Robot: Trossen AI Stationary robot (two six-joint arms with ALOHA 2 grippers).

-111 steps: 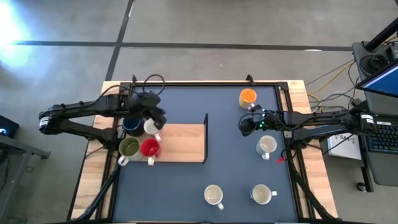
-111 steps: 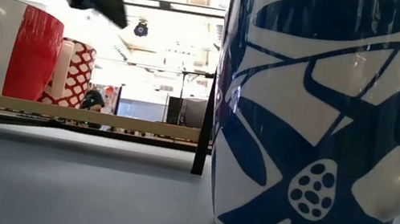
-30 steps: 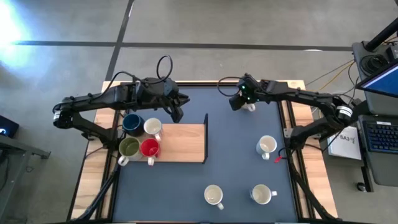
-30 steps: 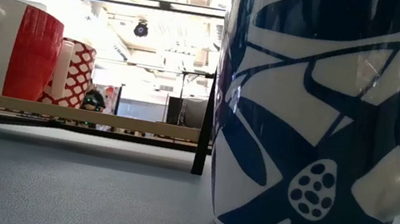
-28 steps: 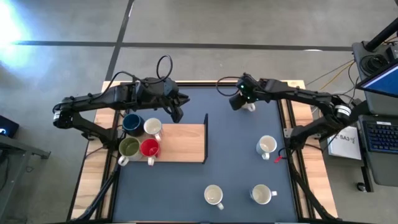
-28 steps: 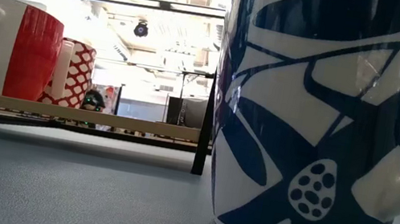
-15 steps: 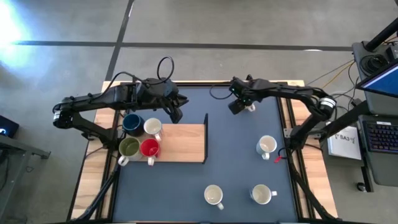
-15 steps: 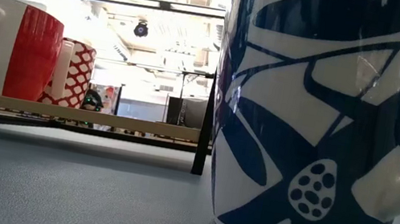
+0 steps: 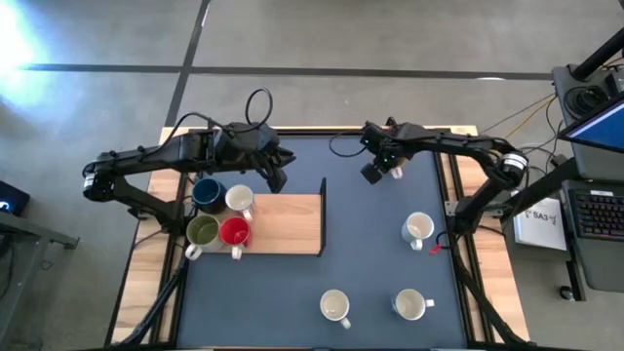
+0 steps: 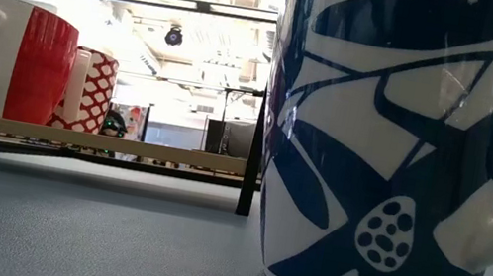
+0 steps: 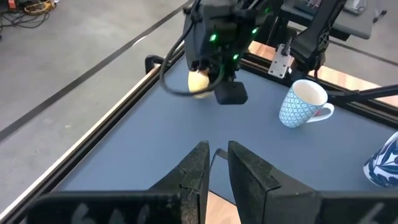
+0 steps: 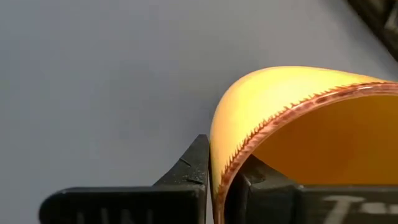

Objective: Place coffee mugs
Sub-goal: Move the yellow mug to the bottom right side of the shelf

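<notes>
Orange mug point(image 12: 292, 124) rim pinched by right fingers point(image 12: 205, 180), seemingly hidden from overhead.

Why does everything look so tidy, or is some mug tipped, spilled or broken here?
Nothing stands out. Four mugs stand upright on the wooden board, three more upright on the dark mat. The right pincer is clamped on the rim of the orange mug near the far edge. The left pincer hangs beyond the board's far edge, holding nothing.

Right claw point(image 9: 373, 173) clamped, left claw point(image 9: 277, 181) slightly open.
</notes>
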